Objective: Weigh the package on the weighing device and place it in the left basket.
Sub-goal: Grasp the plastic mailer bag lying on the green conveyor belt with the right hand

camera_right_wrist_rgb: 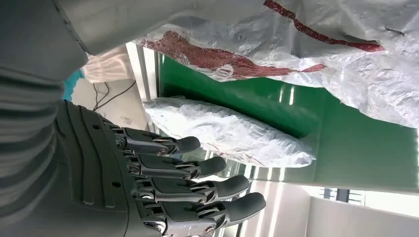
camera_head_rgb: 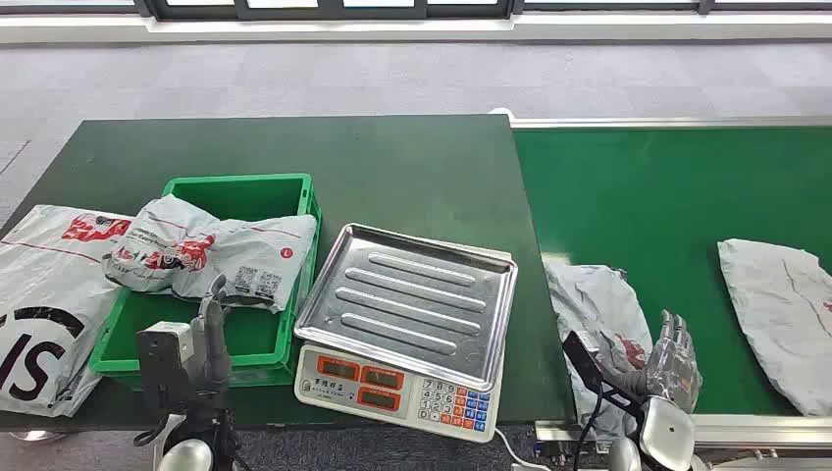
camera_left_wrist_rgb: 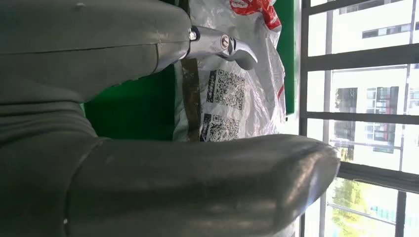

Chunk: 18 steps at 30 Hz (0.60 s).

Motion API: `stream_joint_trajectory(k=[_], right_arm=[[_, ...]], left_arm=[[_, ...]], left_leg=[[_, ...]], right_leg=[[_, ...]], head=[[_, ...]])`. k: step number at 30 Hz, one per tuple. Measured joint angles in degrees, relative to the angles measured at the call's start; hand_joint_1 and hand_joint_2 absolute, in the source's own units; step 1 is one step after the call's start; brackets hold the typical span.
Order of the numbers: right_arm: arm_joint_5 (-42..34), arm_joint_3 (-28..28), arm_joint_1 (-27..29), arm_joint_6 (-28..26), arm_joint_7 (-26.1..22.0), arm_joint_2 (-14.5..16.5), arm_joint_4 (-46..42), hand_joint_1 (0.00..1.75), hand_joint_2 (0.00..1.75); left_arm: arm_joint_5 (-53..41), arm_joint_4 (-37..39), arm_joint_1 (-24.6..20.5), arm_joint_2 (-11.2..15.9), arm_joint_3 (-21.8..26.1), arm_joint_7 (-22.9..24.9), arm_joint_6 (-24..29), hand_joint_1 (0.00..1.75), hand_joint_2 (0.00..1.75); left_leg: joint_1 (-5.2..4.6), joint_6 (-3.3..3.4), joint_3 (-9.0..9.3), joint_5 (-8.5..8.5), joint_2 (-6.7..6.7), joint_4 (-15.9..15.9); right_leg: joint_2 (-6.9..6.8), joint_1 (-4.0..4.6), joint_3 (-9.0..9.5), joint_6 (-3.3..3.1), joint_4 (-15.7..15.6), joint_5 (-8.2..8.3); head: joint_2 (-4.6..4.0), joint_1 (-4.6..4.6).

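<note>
A crumpled grey package [camera_head_rgb: 600, 314] with red print lies on the green conveyor belt [camera_head_rgb: 677, 196], just right of the scale [camera_head_rgb: 407, 329]; its steel pan is bare. My right hand [camera_head_rgb: 673, 361] hovers open at the package's near right side, fingers apart and holding nothing; the right wrist view has the same package [camera_right_wrist_rgb: 316, 44] along the top, by the thumb. My left hand [camera_head_rgb: 209, 339] stands open over the front edge of the green basket [camera_head_rgb: 245, 196], below a white package [camera_head_rgb: 221, 253] draped across it. That package's QR labels [camera_left_wrist_rgb: 225, 106] show past the left thumb.
A large white bag [camera_head_rgb: 44, 294] lies on the table left of the basket. Another grey package [camera_head_rgb: 780, 314] rests further right on the belt, seen also as a flat package [camera_right_wrist_rgb: 227, 131]. The dark green table [camera_head_rgb: 392, 167] stretches behind the scale.
</note>
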Motion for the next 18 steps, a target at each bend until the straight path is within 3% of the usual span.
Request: stream_joint_trajectory(k=[11, 18], right_arm=[[-2.4, 0.0, -0.5, 8.5, -1.8, 0.1, 8.1, 0.0, 1.75], [-2.7, 0.3, -1.7, 9.5, -2.0, 0.3, 13.3, 0.0, 1.75]], left_arm=[[0.6, 0.8, -0.5, 0.1, 0.0, -0.1, -1.6, 0.0, 0.0], [0.6, 2.0, -1.4, 0.2, -0.1, 0.1, -1.8, 0.0, 0.0]], left_leg=[[0.01, 0.0, 0.05, -0.01, 0.01, 0.0], [0.02, 0.03, 0.41, -0.27, 0.34, 0.0]], right_leg=[[0.01, 0.01, 0.02, 0.0, 0.0, 0.0], [0.41, 0.04, 0.39, 0.02, 0.0, -0.16]], head=[[0.0, 0.0], [0.0, -0.01]])
